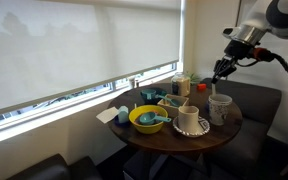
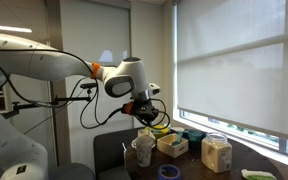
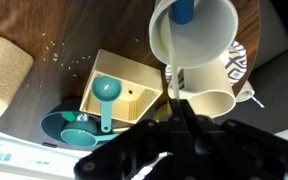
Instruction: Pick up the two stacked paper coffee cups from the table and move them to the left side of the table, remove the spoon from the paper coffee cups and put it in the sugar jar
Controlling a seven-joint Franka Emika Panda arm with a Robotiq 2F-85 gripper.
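My claw (image 1: 220,71) hangs in the air over the right side of the table (image 1: 230,129), straight above the two stacked paper coffee cups (image 1: 220,108), well clear of their rim. Same in the other exterior view: claw (image 2: 145,117) up, cups (image 2: 142,151) upright below it, near the table's edge. In the wrist view my fingers (image 3: 172,100) are drawn tight together on a thin pale sliver, the spoon (image 3: 168,78), which sticks out past the tips, so clenched on the spoon. In the second exterior view the spoon is too small to make out. Pale cups sit just beyond my fingertips in the wrist view, one with something blue in its mouth; I can't tell which are the paper ones. Left of them there is a pale box (image 3: 134,92) with a teal scoop (image 3: 106,96) in it. In an exterior view, left of the paper cups: a cream mug (image 1: 190,119) on a saucer, then a yellow bowl (image 1: 149,119). A jar with pale contents (image 2: 216,154) stands apart from the cups, a box (image 2: 172,146) between them.
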